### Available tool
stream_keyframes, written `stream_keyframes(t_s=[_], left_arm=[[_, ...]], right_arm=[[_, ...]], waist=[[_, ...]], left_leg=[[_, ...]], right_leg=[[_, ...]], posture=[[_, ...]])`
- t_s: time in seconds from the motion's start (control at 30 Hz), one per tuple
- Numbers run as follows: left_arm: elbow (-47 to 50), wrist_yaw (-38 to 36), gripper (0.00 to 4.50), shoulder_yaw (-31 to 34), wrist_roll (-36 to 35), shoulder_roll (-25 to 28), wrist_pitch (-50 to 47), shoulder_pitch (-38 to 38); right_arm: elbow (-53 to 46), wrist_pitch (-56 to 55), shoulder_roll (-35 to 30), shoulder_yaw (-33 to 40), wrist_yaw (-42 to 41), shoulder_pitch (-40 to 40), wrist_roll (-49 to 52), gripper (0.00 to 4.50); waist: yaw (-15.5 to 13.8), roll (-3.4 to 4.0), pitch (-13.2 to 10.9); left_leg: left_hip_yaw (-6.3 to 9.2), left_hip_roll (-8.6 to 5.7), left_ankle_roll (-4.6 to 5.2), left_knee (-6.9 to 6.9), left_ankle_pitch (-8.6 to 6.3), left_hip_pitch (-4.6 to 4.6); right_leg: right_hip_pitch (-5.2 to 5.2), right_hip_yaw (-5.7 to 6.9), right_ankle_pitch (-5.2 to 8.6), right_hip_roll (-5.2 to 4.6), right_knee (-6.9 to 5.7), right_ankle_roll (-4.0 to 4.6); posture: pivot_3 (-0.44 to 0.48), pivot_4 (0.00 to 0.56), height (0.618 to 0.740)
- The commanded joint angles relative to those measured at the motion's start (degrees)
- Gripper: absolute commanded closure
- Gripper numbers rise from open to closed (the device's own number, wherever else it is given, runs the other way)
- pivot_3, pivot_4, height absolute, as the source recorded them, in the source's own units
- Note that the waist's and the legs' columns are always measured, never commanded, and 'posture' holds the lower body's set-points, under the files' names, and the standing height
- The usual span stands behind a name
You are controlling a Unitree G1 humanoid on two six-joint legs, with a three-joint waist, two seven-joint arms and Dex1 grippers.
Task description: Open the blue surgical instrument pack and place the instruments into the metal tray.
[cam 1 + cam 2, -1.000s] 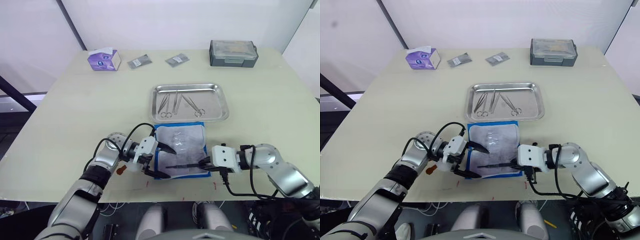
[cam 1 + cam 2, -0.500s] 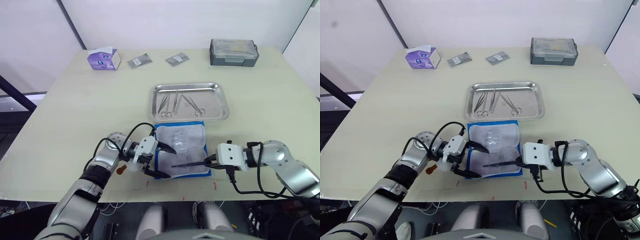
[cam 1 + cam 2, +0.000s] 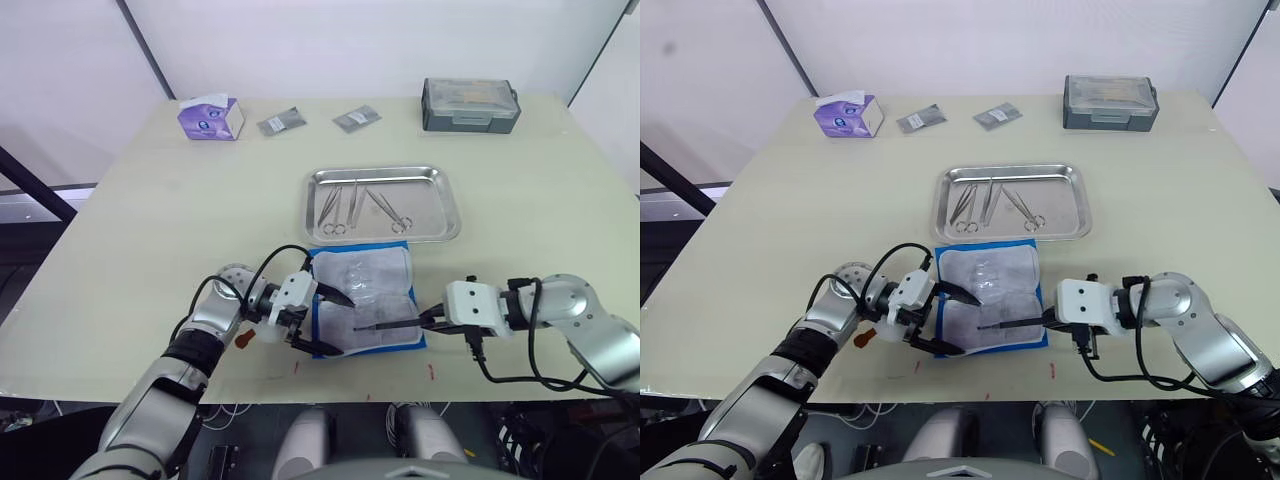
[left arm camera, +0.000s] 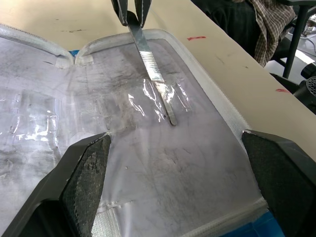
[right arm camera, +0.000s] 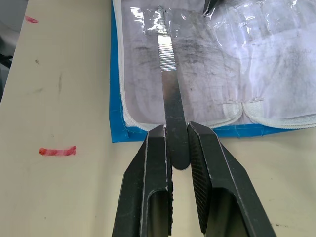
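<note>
Right end effector [image 5: 177, 148] clamped on tweezers [image 5: 168, 84] over the opened blue pack [image 3: 365, 300]; left end effector [image 3: 330, 322] spread wide, straddling the pack's left edge.

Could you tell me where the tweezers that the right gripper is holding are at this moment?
In the left eye view the tweezers lie across the near right part of the opened blue pack, clamped at their right end by the right gripper, nearer the robot than the metal tray.
</note>
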State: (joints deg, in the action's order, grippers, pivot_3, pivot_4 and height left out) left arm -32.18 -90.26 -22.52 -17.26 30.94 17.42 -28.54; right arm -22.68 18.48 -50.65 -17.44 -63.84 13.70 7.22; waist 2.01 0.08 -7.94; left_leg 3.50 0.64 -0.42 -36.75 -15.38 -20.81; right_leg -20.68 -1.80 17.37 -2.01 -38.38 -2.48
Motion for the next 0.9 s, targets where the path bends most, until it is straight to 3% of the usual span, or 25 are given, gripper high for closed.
stream_keyframes(t_s=[0.03, 0.9], left_arm=[[-5.1, -2.2, 0.0, -4.5, 3.6, -0.6, -1.6, 3.7], [-6.1, -2.2, 0.0, -4.8, 3.6, -0.8, -0.7, 3.2]], right_arm=[[-1.9, -0.9, -1.5, 4.4, 0.0, -0.4, 1.2, 4.48], [0.0, -3.0, -7.4, 19.8, -5.2, -10.7, 10.6, 4.48]], waist=[[0.0, 0.01, 0.0], [-0.5, 0.12, 0.0]], left_leg=[[0.0, 0.0, 0.0, 0.0, 0.0, 0.0], [0.0, 0.0, 0.0, 0.07, 0.0, -0.07]], right_leg=[[0.0, 0.0, 0.0, 0.0, 0.0, 0.0], [0.05, 0.03, -0.01, -0.01, 0.28, -0.03]], posture=[[0.0, 0.15, 0.734], [0.0, 0.15, 0.734]])
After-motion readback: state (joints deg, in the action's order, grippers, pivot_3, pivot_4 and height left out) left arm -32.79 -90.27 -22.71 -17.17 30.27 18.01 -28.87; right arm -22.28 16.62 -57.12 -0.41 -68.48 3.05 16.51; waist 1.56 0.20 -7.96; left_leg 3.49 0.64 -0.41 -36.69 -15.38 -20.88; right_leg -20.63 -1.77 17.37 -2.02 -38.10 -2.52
